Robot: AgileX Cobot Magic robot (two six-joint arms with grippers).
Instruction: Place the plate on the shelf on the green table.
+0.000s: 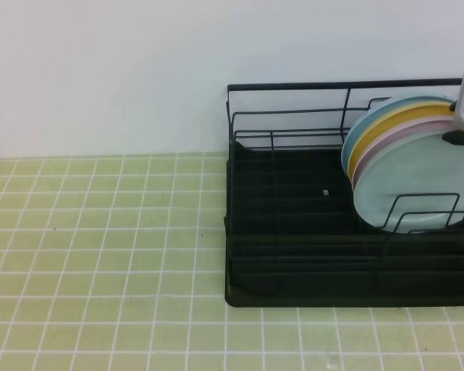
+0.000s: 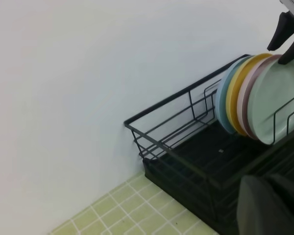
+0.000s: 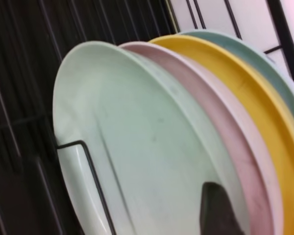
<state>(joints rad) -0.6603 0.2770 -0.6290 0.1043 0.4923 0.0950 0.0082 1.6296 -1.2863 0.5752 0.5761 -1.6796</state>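
The pale mint plate [image 1: 414,182] [image 2: 279,98] [image 3: 137,147] stands on edge in the black wire shelf [image 1: 294,232] [image 2: 186,147], held by a wire divider, at the front of a row of plates. The shelf rests on the green table [image 1: 100,255] [image 2: 122,210]. My right gripper [image 1: 462,127] [image 2: 286,41] [image 3: 257,215] hovers at the plates' top rims, open, its dark fingers spread apart and gripping nothing. My left gripper [image 2: 264,205] is a dark shape low in the left wrist view, shut and empty, away from the plates.
Behind the mint plate lean a pink plate [image 1: 375,158] [image 3: 235,137], a yellow plate [image 1: 363,147] [image 3: 264,98] and a blue plate [image 1: 353,135] [image 3: 279,83]. The shelf's left part holds no plates. A white wall rises behind.
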